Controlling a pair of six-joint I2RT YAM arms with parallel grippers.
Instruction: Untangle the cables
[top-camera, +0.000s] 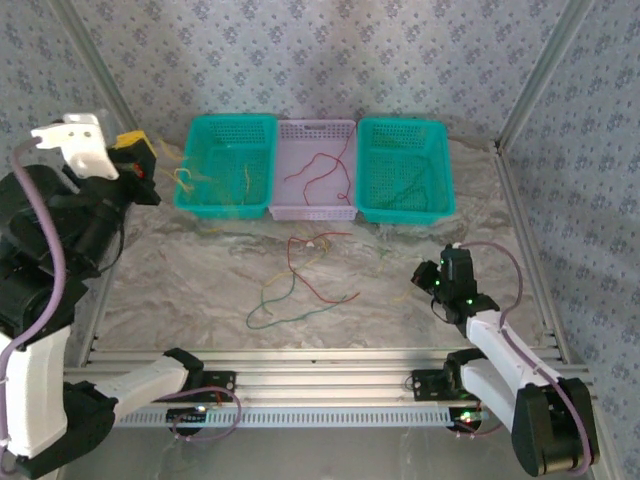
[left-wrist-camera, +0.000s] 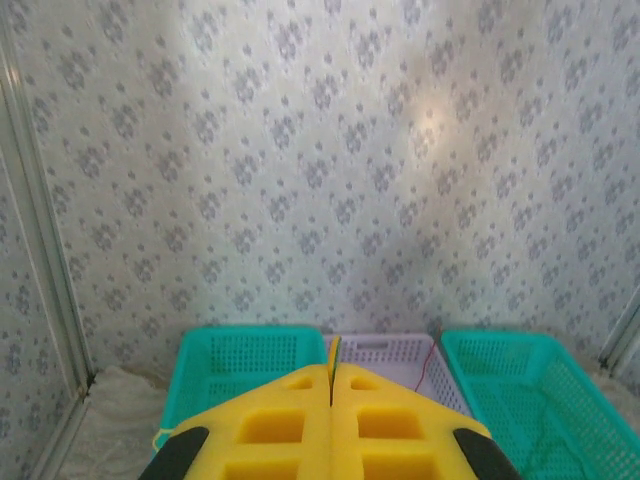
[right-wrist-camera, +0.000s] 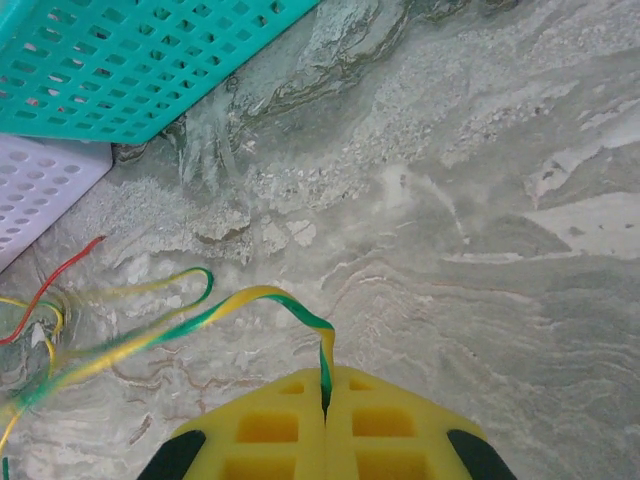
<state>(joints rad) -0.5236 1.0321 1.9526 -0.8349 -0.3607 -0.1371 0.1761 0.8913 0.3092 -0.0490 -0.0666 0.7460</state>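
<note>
**Right gripper holds one strand; the knot lies to its left**

The right gripper (right-wrist-camera: 325, 385) is closed tight on a green-and-yellow cable (right-wrist-camera: 250, 298), low over the worktop (right-wrist-camera: 480, 200). From the jaws, the cable's long axis runs away and leftward into the tangle (top-camera: 300, 285), which lies mid-worktop before the lilac basket (top-camera: 312, 212). The left gripper (left-wrist-camera: 332, 375) is raised at far left and also closed, with a thin yellow strand (left-wrist-camera: 335, 348) pinched between its fingers. Judgement: the right arm is nearer, and a rightward draw would tension its strand

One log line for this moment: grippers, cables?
left gripper: shut on yellow cable, raised | right gripper: shut on green-yellow cable | red and green cables tangled on table
</note>
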